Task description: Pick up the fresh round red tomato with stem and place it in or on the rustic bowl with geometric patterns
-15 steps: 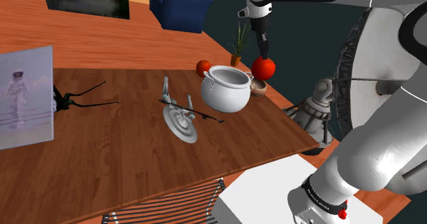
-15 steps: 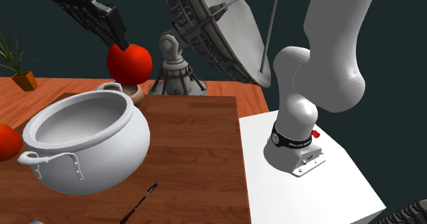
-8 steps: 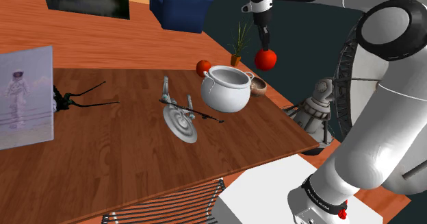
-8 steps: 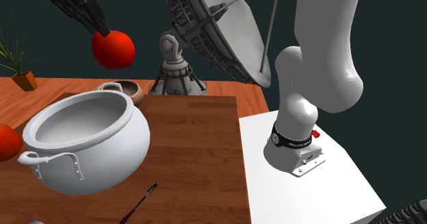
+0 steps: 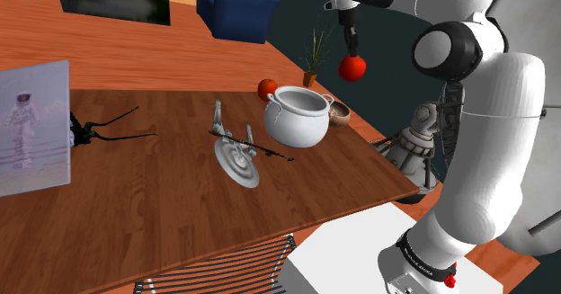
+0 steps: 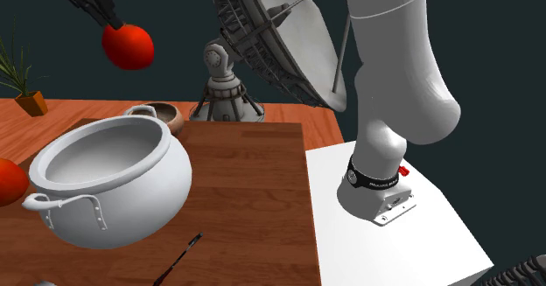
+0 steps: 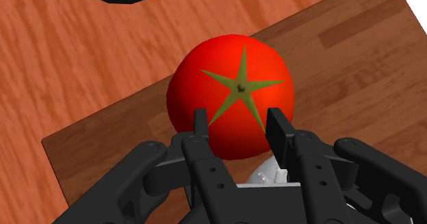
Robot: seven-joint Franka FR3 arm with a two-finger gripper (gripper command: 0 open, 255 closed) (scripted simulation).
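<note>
Transport step: tomato (image 5: pixel 352 68) is being pinched aloft by gripper (image 7: pixel 239 120); lowering into bowl (image 5: pixel 340 115), then release, is being required next.

Gripper (image 6: pixel 112 20) held the red tomato (image 6: pixel 129 47) aloft at the far left, high above the small brown bowl (image 6: pixel 164 116), which stood beyond the near white pot (image 6: pixel 109 184).

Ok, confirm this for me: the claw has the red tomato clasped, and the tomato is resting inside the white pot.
One part is wrong. The claw does clasp the tomato, but the tomato is not resting inside the white pot. It hangs in the air, higher than the pot and clear of it. The second exterior view shows this.
</note>
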